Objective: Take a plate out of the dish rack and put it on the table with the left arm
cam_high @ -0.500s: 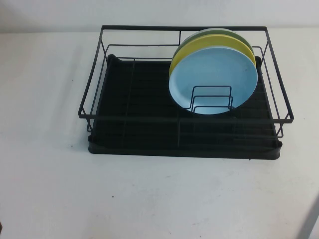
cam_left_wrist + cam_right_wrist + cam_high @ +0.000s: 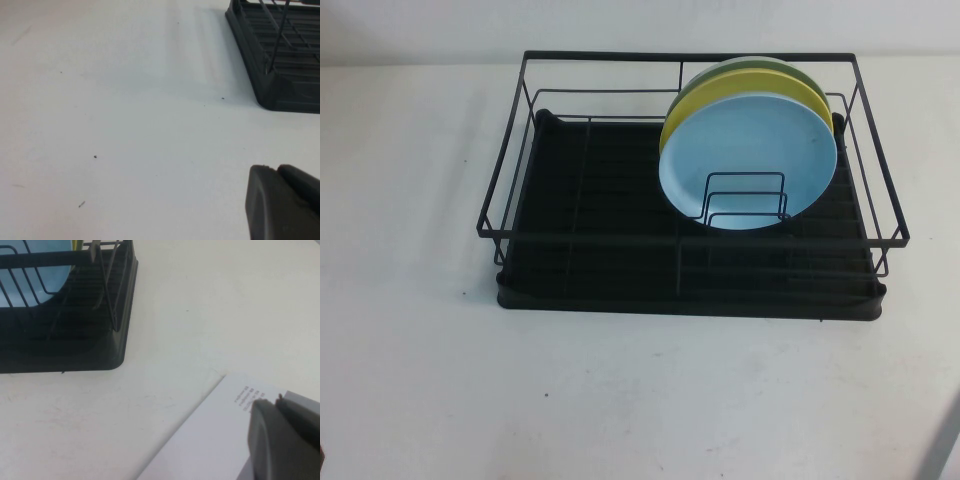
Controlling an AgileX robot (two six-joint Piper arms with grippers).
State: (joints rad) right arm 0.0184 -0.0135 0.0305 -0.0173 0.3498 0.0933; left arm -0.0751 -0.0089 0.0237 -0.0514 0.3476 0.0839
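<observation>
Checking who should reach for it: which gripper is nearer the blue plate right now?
Right, probably. The right gripper hovers off the dish rack's right front corner, the blue plate just inside. The left gripper sits off the left front corner, no plate visible there.

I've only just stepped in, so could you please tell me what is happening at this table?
Nothing is being handled yet. The light blue plate stands upright in the dish rack, in front of a yellow plate and a green plate. The left end effector sits low over the bare table beside the rack, and the right end effector is parked near the rack's other side.
</observation>
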